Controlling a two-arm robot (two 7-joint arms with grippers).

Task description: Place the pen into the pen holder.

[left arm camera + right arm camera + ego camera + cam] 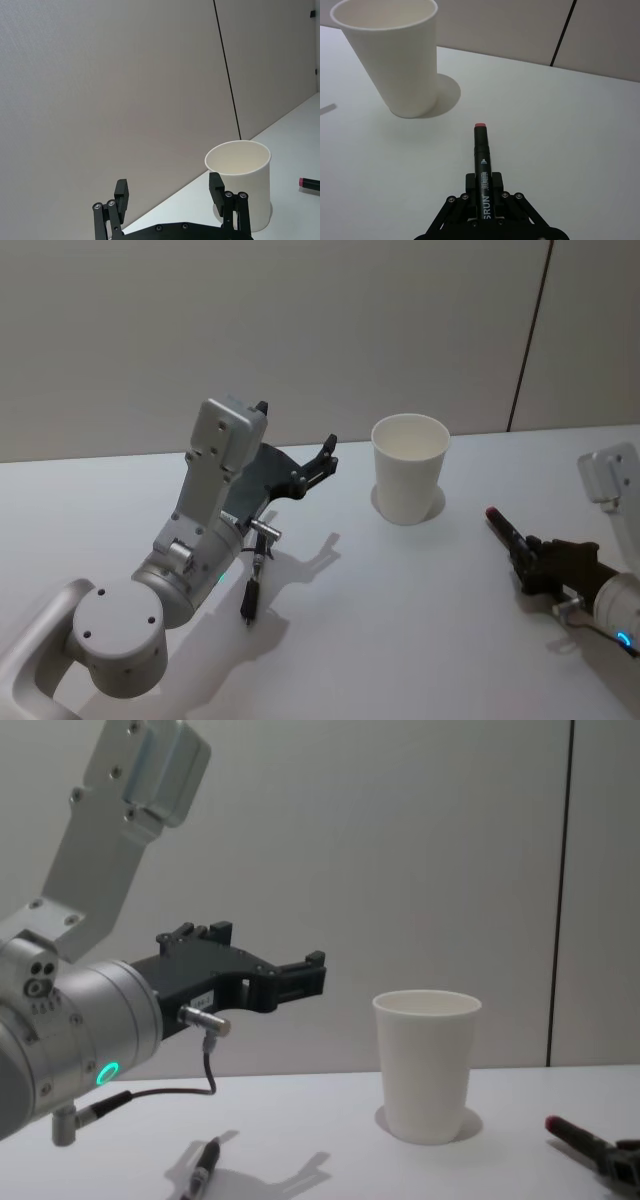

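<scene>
A black pen with a red end (503,528) lies low over the table on the right, and my right gripper (532,558) is shut on its barrel. The right wrist view has the pen (482,162) pointing out from the gripper (483,187) toward the wall, right of the pen holder (395,60). The pen holder (408,480) is a white paper cup standing upright at mid-table, to the left of and beyond the pen tip. My left gripper (325,460) hangs open and empty in the air left of the cup; in its wrist view the cup (242,185) is off to the right, behind the right finger.
A second black pen (250,595) lies on the table under the left arm, also visible from the chest (205,1165). A cable hangs from the left wrist (205,1065). A plain wall stands behind the table's far edge.
</scene>
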